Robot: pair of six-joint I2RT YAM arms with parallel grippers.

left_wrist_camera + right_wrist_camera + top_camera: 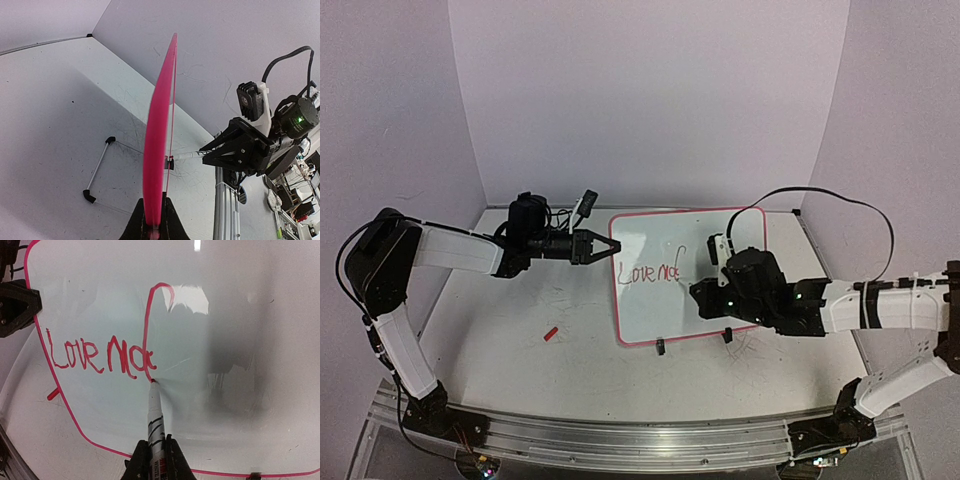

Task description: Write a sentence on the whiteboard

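The whiteboard (655, 310) stands tilted at mid-table, white with a pink-red rim. The sentence (650, 273) in red reads "Love ma" plus a tall hooked stroke, clearer in the right wrist view (100, 355). My left gripper (605, 247) is shut on the board's left rim, seen edge-on in the left wrist view (157, 140) between the jaws (154, 220). My right gripper (700, 290) is shut on a white marker (156, 415). Its red tip touches the board (240, 300) at the foot of the tall stroke.
A red marker cap (550, 333) lies on the table left of the board. The board's black stand feet (661, 347) rest at its near edge, and a wire stand bar (97, 170) sits behind it. Walls close the back and sides.
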